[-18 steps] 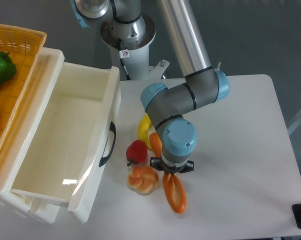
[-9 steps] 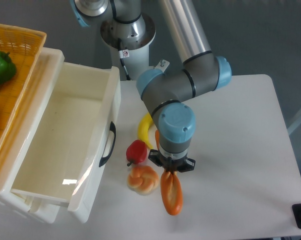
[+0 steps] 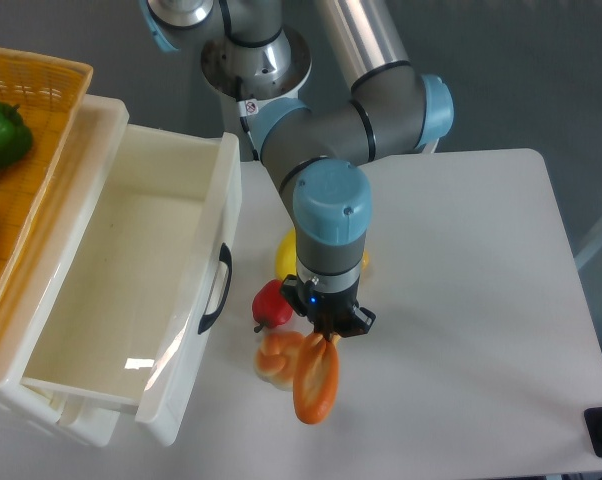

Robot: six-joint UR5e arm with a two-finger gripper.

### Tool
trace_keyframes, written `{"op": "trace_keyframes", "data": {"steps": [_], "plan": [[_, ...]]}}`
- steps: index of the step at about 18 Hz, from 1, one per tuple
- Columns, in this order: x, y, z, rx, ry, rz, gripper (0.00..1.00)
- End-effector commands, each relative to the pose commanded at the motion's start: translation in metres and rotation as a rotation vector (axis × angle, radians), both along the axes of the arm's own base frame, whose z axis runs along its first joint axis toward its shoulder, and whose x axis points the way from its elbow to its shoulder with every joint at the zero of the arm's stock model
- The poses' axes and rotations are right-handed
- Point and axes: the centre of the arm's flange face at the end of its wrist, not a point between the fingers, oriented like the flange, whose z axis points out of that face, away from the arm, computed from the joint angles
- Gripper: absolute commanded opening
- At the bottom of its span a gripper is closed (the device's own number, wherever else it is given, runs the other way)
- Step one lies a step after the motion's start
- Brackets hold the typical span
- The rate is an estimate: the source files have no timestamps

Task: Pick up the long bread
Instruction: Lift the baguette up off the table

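Over the last second the arm has swung its wrist leftward and toward the drawer, and the long bread (image 3: 316, 384) has gone with it: it was already held in the jaws to the right of the bun and now hangs from the gripper (image 3: 327, 336) by its upper end, tilted so its lower tip points down and a little left, crossing in front of the knotted bun (image 3: 276, 357). The jaws are pinched on the bread's top end, though the fingertips themselves are mostly hidden under the wrist, so how deep the bite goes I cannot tell. With the hold so near one end, the long free part will want to swing or pivot, so the lift looks best finished slowly and straight up, without quick wrist turns (a slim, smooth toy like this could rotate in the pads). The bread's lower half sits just over the bun and close to the red pepper (image 3: 272, 303); rising clear of both before any sideways travel should avoid dragging them. The banana (image 3: 286, 255) lies mostly behind the wrist, and the open white drawer (image 3: 212, 205) is to the left.
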Motion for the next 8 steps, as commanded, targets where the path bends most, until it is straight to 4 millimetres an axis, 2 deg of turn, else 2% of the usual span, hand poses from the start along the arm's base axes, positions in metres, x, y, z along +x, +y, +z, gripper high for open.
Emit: {"op": "trace_keyframes", "data": {"steps": [8], "plan": [[0.0026,-0.0104,0.0045,-0.025,-0.019,-0.046,0.0]]}}
